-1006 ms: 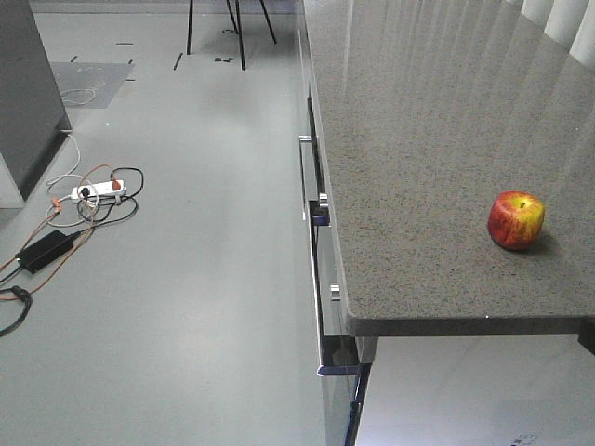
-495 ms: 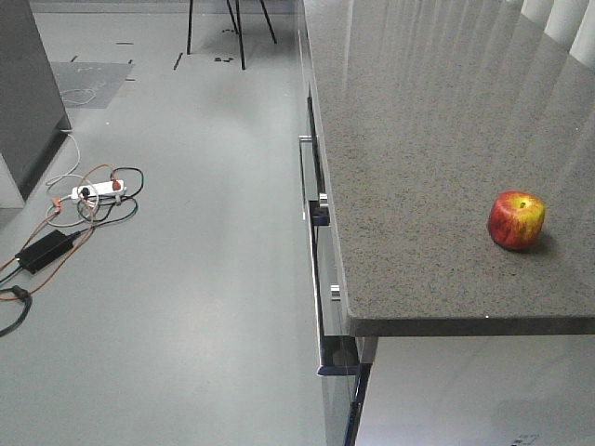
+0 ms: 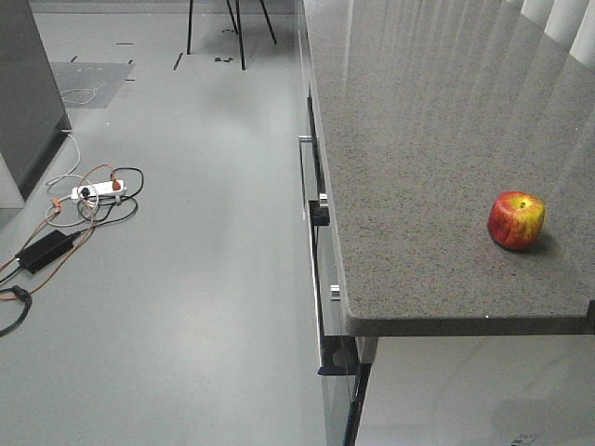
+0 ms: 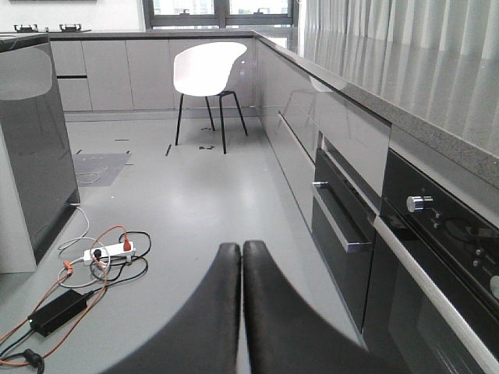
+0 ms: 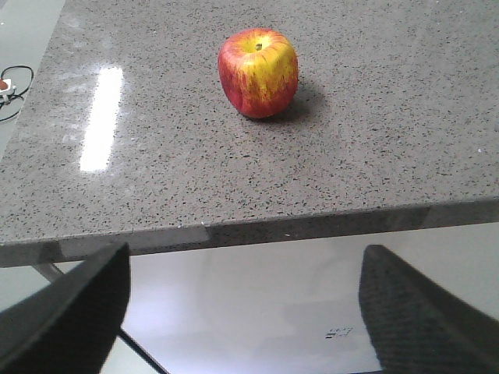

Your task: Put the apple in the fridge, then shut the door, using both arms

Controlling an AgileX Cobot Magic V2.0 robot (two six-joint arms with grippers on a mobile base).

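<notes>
The apple [image 3: 516,220], red with yellow patches, rests on the speckled grey counter [image 3: 418,139] near its front right corner. In the right wrist view the apple [image 5: 258,72] stands upright a little way behind the counter's edge [image 5: 249,230]. My right gripper [image 5: 245,312] is open, with nothing between its fingers. It hangs in front of and above that edge, apart from the apple. My left gripper [image 4: 240,253] is shut and empty, held over the floor beside the cabinet fronts. The fridge and its door are out of view.
A power strip with tangled cables [image 3: 98,190] and a black adapter [image 3: 44,249] lie on the floor at the left. A dark grey panel [image 3: 23,84] stands at the far left. Oven and drawer handles [image 3: 321,279] jut from the counter front. A white chair [image 4: 209,66] stands far back.
The apple has not moved. A dark sliver at the right edge of the front view has shifted slightly upward.
</notes>
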